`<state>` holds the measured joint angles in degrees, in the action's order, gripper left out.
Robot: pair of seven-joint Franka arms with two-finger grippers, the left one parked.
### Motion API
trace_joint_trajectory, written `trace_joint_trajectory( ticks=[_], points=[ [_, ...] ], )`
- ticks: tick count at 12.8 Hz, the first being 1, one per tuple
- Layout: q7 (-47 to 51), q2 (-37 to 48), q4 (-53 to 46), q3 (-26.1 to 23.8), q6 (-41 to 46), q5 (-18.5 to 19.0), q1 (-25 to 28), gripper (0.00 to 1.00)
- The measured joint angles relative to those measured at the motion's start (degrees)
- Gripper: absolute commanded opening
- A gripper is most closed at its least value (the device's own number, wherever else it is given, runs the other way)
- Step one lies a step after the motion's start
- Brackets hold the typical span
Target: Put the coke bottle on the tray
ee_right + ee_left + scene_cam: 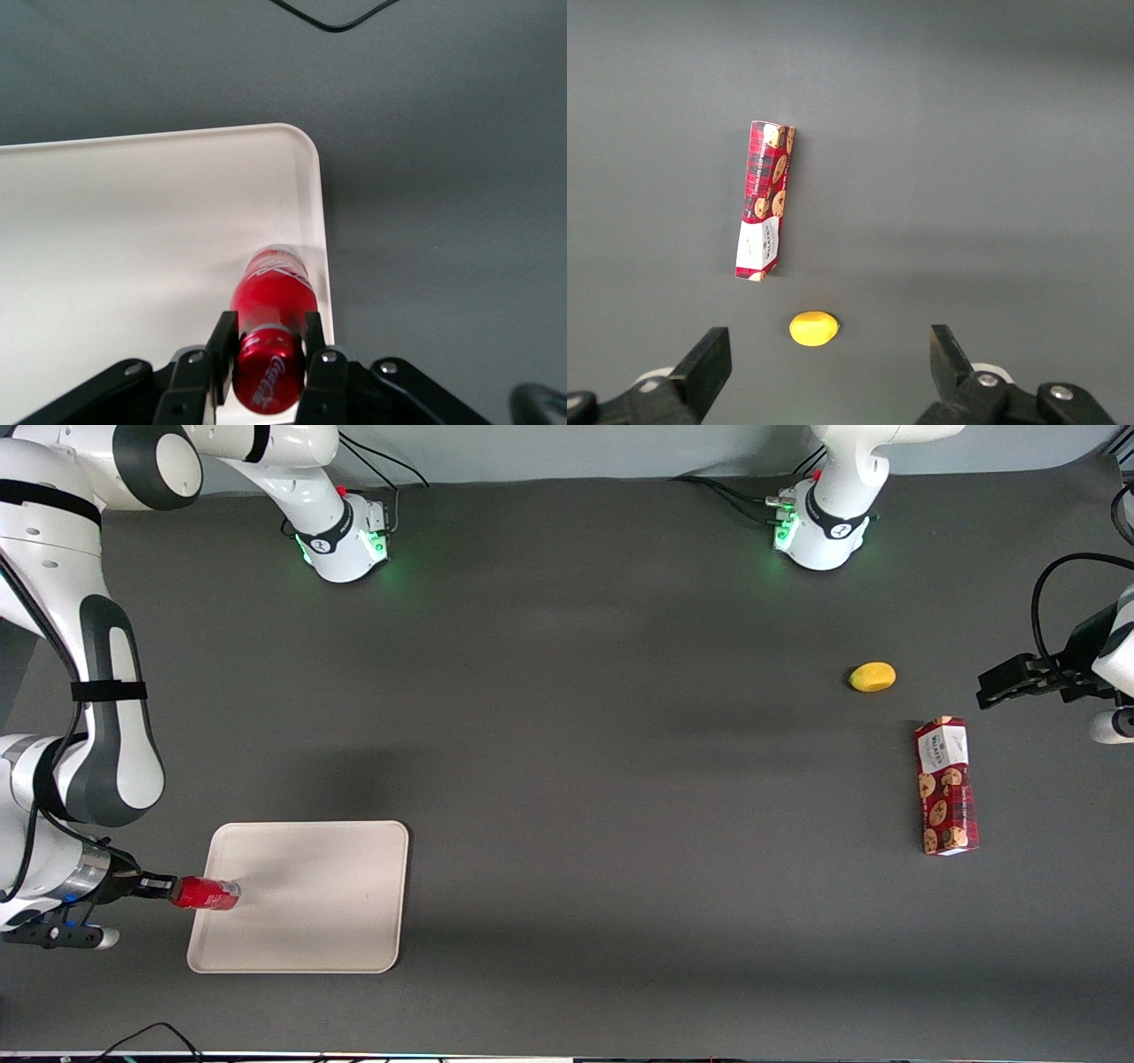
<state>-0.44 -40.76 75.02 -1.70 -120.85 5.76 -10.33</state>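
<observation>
The coke bottle (205, 893) is small, glossy and red, with a silvery base and white lettering on its cap. My right gripper (162, 887) is opening around its neck, one finger on each side. The bottle's base is over the cream-white tray (310, 903), just inside the rim at the working arm's end. I cannot tell whether the base touches the tray. In the right wrist view the gripper (266, 335) is letting go of the bottle (271, 297) below its cap, with the tray (133, 239) under it.
A red cookie box (946, 786) lies flat toward the parked arm's end of the table, with a yellow lemon-like fruit (873, 677) beside it. Both also show in the left wrist view, the box (764, 201) and the fruit (813, 328). A black cable (332, 18) lies on the table near the tray.
</observation>
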Motion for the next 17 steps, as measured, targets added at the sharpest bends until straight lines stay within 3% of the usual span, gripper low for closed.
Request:
trace_joint_trajectory(
  ticks=[7,12,17],
  points=[
    [-0.23,6.43,0.17,-0.16,2.0,0.08,0.14,1.0],
    [-0.26,22.96,6.99,-0.67,14.92,-0.4,2.5,1.0],
    [-0.23,41.28,15.86,-0.85,28.5,-5.9,4.13,1.0]
  ],
)
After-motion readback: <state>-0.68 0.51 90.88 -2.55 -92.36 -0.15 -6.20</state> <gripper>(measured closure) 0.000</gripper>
